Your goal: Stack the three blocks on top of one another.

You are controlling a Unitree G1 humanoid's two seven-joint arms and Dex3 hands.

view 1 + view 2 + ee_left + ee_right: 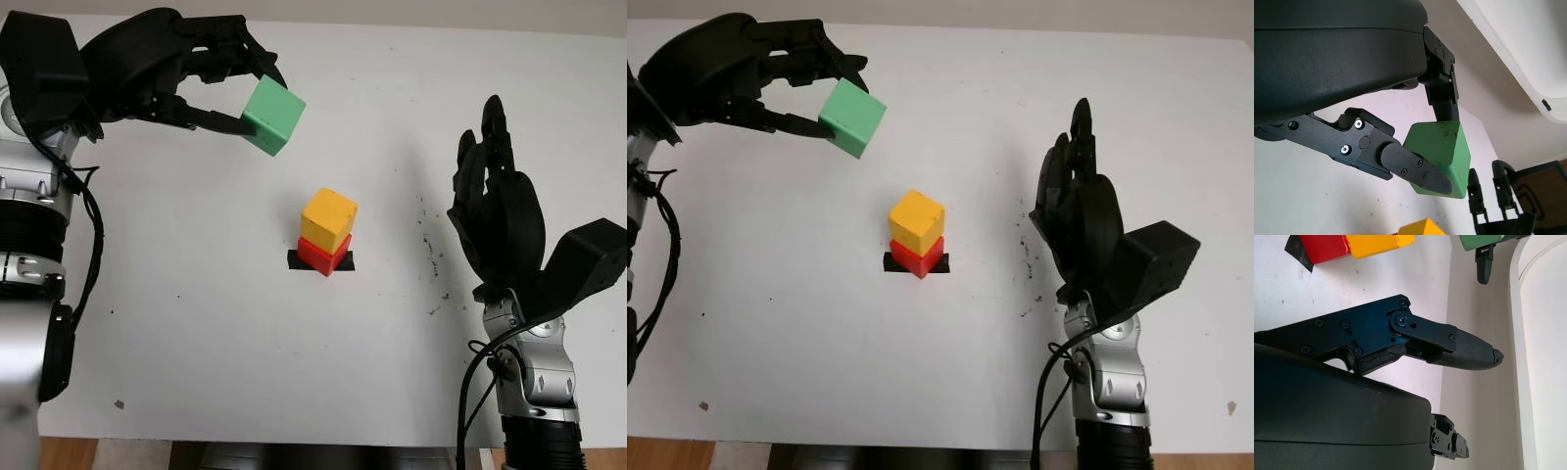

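A yellow block (pixel 328 217) sits on a red block (pixel 323 257) at the middle of the white table, over a black tape mark (pixel 297 260). My left hand (pixel 223 90) is shut on a green block (pixel 273 115) and holds it in the air, up and to the left of the stack. The left wrist view shows its fingers (pixel 1415 169) clamped on the green block (pixel 1442 149), with the yellow block's corner (pixel 1422 228) below. My right hand (pixel 495 211) is open, raised to the right of the stack. The red block (pixel 1325 247) and yellow block (pixel 1381 244) appear in the right wrist view.
The white table (pixel 196 323) reaches to its front edge near the bottom of the picture. Dark specks (pixel 429 245) mark the surface between the stack and my right hand. A small brown spot (pixel 119 403) lies near the front left.
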